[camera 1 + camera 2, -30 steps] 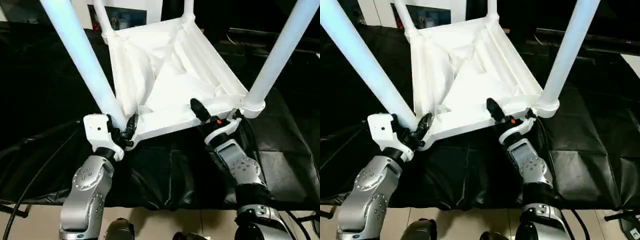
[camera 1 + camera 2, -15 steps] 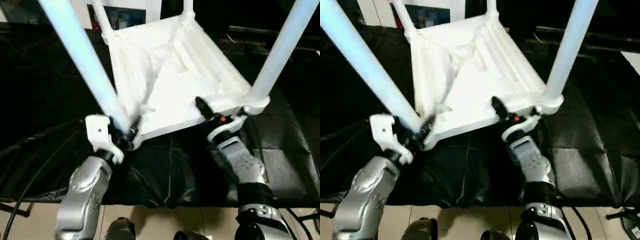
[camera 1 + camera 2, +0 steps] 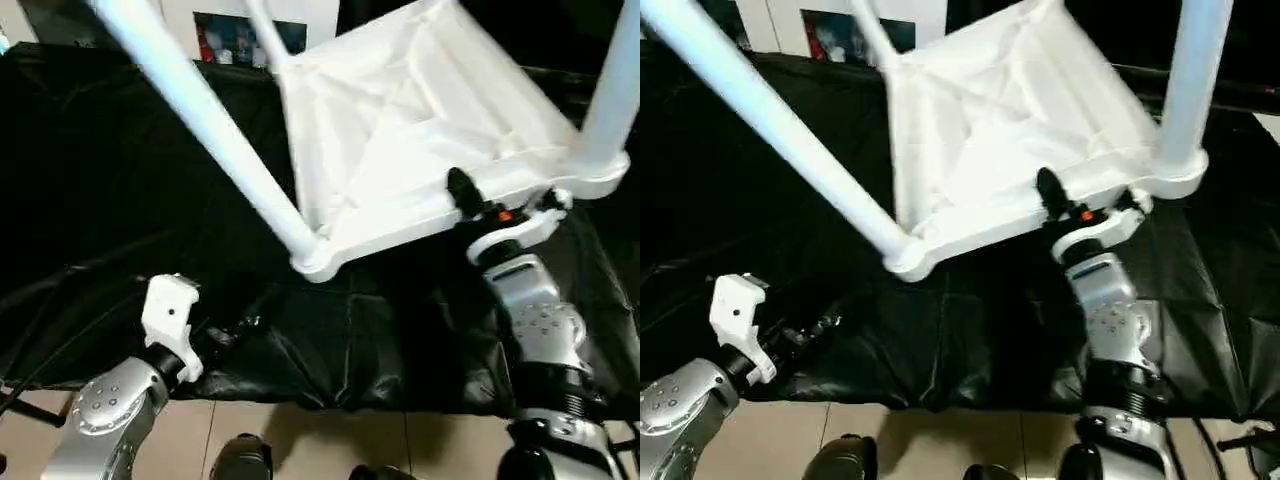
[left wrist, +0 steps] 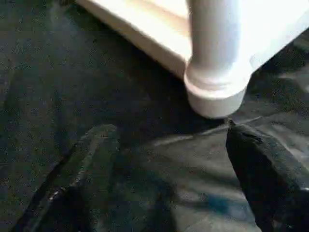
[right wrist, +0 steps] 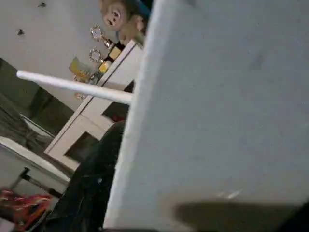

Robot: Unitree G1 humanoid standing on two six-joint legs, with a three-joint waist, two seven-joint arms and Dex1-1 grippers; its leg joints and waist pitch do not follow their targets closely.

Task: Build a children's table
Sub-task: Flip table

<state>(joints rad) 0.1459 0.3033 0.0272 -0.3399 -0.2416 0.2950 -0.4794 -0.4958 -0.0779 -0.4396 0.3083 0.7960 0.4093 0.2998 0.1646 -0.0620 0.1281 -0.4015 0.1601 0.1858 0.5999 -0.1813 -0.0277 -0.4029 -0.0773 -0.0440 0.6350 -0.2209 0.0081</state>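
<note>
Open black-covered surface (image 3: 100, 200) before the spread left hand (image 4: 164, 159); slanting leg (image 3: 210, 130) and corner socket (image 4: 215, 94) as obstacles just beyond

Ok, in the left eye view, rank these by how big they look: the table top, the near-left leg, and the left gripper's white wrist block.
1. table top, largest.
2. near-left leg, long and thick across the picture, though nearness to the camera inflates it.
3. white wrist block behind the left gripper, clearly smallest.

home-like room | white cabinet (image 5: 96, 121) with toy monkey (image 5: 118, 17), trinkets
</note>
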